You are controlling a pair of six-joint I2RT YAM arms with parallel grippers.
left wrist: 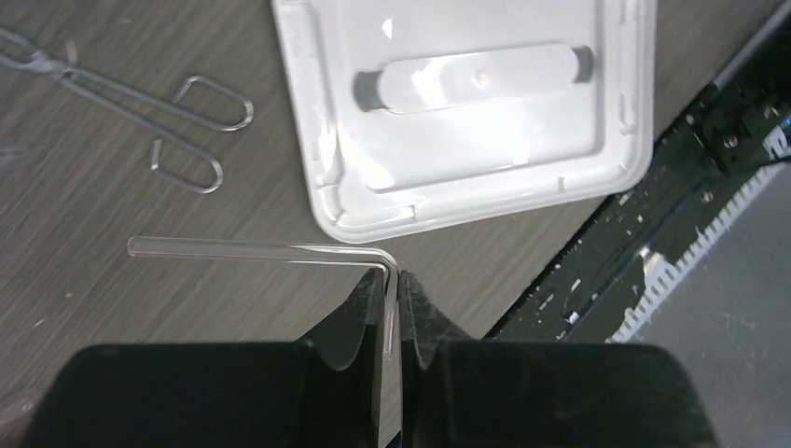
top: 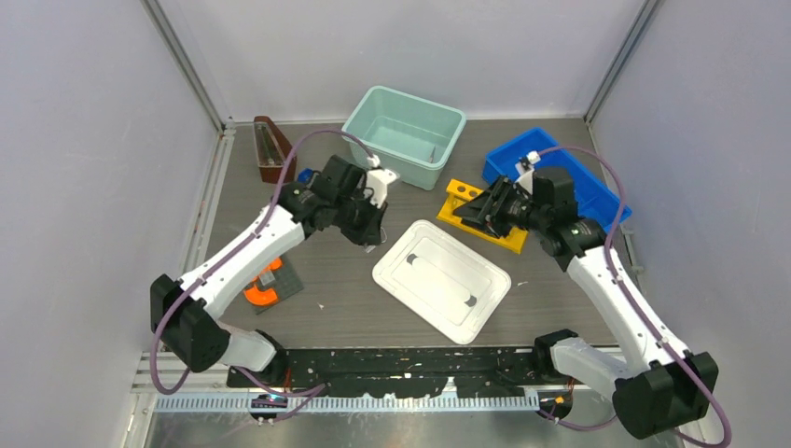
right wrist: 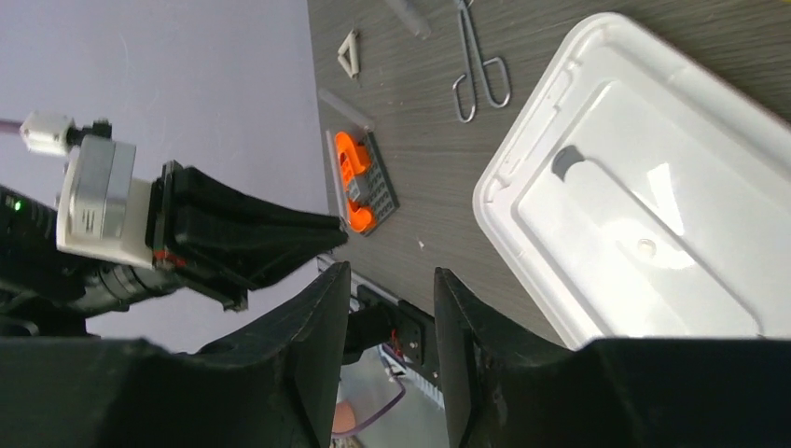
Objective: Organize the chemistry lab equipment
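Left gripper (left wrist: 393, 280): jaws almost closed, pinching the short leg of a thin clear glass rod bent to an L (left wrist: 252, 249). The short leg lies along the fingers. The long axis runs crosswise just past the fingertips, free end pointing left in the wrist view, over the dark wood-grain worktop (left wrist: 84, 205). Slim silver wire tongs (left wrist: 93, 86) lie ahead-left, a white plastic lid (left wrist: 466, 112) ahead-right. Left arm extended, wrist pitched down. Right gripper (right wrist: 392, 275): jaws apart, holding nothing, elbow raised.

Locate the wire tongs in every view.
Top external: cannot be made out.
Left wrist: wire tongs upper left, left of the white lid.
Right wrist: wire tongs top centre, just left of the lid.
Shared landmark: the white lid, seen in all three views.
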